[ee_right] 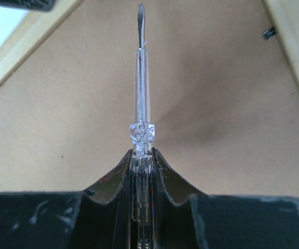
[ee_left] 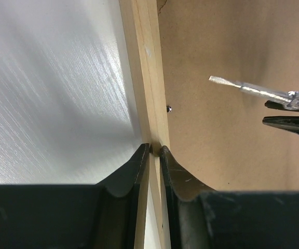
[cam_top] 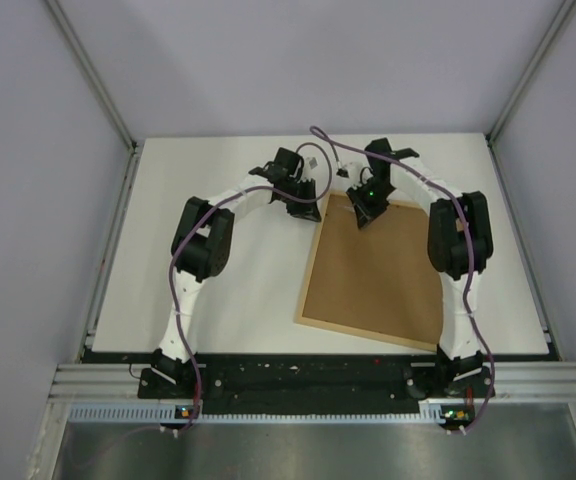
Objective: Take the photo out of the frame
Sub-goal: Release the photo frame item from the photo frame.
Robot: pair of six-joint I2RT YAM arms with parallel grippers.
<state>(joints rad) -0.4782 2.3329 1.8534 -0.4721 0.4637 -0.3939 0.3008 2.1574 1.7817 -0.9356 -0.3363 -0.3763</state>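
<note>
The frame [cam_top: 309,268] lies face down on the white table, its brown fibreboard back [cam_top: 378,268] facing up. The photo is hidden under it. My left gripper [cam_top: 306,208] grips the rail at the frame's far-left corner. In the left wrist view its jaws [ee_left: 154,148] are closed on the light-wood rail [ee_left: 147,62]. My right gripper [cam_top: 361,215] is over the far edge of the back, shut [ee_right: 141,151] on a clear-handled screwdriver [ee_right: 140,78]. The screwdriver's flat tip points across the fibreboard [ee_right: 61,114] and also shows as a screwdriver blade [ee_left: 248,88] from the left wrist.
A small dark metal tab [ee_left: 168,108] sits on the fibreboard against the rail's inner edge; another tab [ee_right: 268,33] shows near the rail in the right wrist view. The table [cam_top: 218,290] is bounded by grey walls, with both arm bases along its near edge.
</note>
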